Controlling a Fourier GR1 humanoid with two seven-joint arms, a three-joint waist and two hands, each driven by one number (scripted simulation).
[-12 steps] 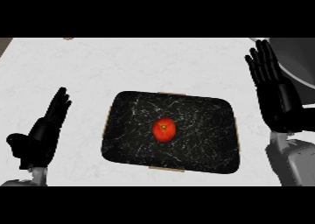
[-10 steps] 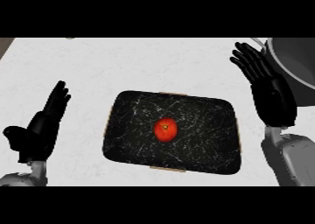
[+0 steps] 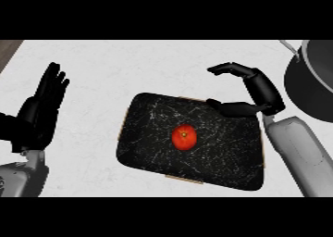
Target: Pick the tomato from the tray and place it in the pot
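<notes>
A red tomato (image 3: 184, 137) lies near the middle of the black marbled tray (image 3: 149, 148). My right hand (image 3: 259, 92) hovers at the tray's far right corner, up and to the right of the tomato and apart from it. Its fingers arch leftward and the thumb (image 3: 227, 107) sticks out over the tray's edge, with a wide gap between them and nothing held. The dark grey pot (image 3: 318, 81) stands at the right edge, partly cut off. At the left, well off the tray, my left hand (image 3: 38, 111) rests open with its fingers up.
The tray sits on a white counter (image 3: 149, 65). A strip of brown surface (image 3: 4, 51) shows at the far left top. My right forearm (image 3: 302, 152) runs along the tray's right side, below the pot.
My right hand has swung left from beside the pot to the tray's far right corner, and its fingers have bent from straight into an arch. The left hand has moved up the picture and a little left.
</notes>
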